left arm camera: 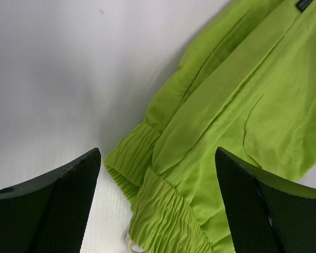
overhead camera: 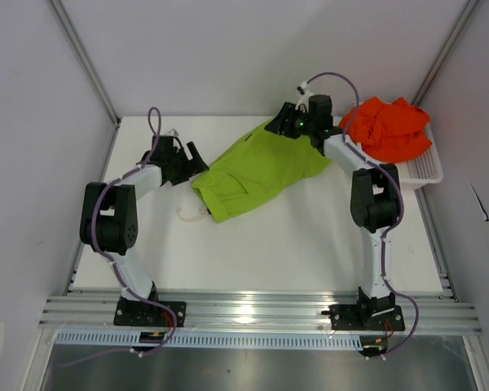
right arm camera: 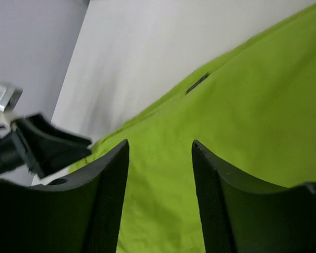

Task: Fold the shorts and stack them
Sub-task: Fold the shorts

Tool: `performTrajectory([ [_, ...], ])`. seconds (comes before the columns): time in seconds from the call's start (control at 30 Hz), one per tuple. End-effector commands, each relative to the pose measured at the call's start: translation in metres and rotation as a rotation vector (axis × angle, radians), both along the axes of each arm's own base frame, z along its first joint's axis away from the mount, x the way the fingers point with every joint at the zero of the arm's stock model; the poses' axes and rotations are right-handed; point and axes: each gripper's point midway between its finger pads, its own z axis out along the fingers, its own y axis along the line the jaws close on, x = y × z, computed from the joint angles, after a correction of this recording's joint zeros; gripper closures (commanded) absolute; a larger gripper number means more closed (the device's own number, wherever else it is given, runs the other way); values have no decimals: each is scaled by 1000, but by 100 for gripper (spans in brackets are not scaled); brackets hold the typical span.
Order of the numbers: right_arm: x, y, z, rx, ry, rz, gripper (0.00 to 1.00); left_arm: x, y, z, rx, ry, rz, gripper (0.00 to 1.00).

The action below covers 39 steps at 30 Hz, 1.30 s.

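The lime green shorts (overhead camera: 257, 171) lie spread flat at the table's middle, waistband toward the left. My left gripper (overhead camera: 197, 156) hovers open over the gathered waistband (left arm camera: 163, 205), its fingers (left arm camera: 58, 205) wide apart and holding nothing. At the shorts' far right corner my right gripper (overhead camera: 281, 124) stands open over flat green fabric (right arm camera: 242, 105), with a clear gap between its fingers (right arm camera: 102, 200) and nothing pinched. The orange-red shorts (overhead camera: 387, 126) sit crumpled in the white mesh basket (overhead camera: 420, 175) at the back right.
A pale drawstring loop (overhead camera: 191, 213) trails from the waistband onto the white table (overhead camera: 293, 244); it also shows in the left wrist view as a loop (left arm camera: 129, 243). The left gripper's black body (right arm camera: 42, 147) appears in the right wrist view. Enclosure walls stand close at the left, right and back.
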Motion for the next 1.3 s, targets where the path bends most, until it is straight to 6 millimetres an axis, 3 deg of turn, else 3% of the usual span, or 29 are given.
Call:
performTrajectory([
  [0.0,-39,43,-17,-6,25,170,47,21,-18,8,-54,-74,-148,11],
  [0.07,-59,74,-22,3,46,236,53,25,-24,6,-71,-61,-180,12],
  [0.1,-72,93,-26,29,73,281,57,21,-24,-7,-73,-24,-184,12],
  [0.27,-100,135,-40,162,176,400,62,17,-20,-25,-66,18,-158,14],
  [0.37,-105,147,-59,196,236,417,64,17,-23,-33,-85,34,-167,20],
  [0.4,-106,147,-69,187,267,407,66,16,-23,-35,-87,41,-168,23],
  [0.53,-112,147,-106,116,355,353,75,13,-25,-41,-93,51,-183,60],
  [0.6,-119,143,-125,66,400,329,76,8,-26,-42,-100,58,-186,72],
  [0.7,-134,134,-149,-20,461,310,83,1,-28,-36,-119,58,-184,78],
  [0.77,-139,131,-153,-66,459,297,84,-13,-28,-41,-133,73,-171,79],
  [0.8,-145,126,-160,-96,470,299,85,-15,-27,-31,-133,49,-166,79],
  [0.83,-148,124,-160,-106,469,301,85,-26,-26,-38,-132,71,-159,79],
  [0.9,-155,119,-157,-118,467,300,85,-30,-25,-26,-131,40,-157,79],
  [0.97,-161,119,-151,-115,450,313,85,-44,-24,-30,-129,63,-158,80],
  [1.0,-167,117,-147,-118,447,314,90,-48,-24,-22,-126,54,-159,81],
  [1.1,-187,116,-147,-182,454,325,94,-83,-11,-44,-72,132,-102,82],
  [1.13,-198,114,-155,-205,471,330,94,-85,-9,-35,-70,103,-87,82],
  [1.17,-206,117,-155,-226,454,339,92,-102,-7,-46,-67,140,-74,81],
  [1.2,-208,117,-143,-230,414,335,84,-103,-6,-44,-69,123,-68,80],
  [1.23,-216,111,-150,-255,408,325,77,-105,-9,-36,-89,105,-63,80],
  [1.27,-219,115,-142,-269,347,336,68,-117,-10,-43,-101,130,-65,80],
])
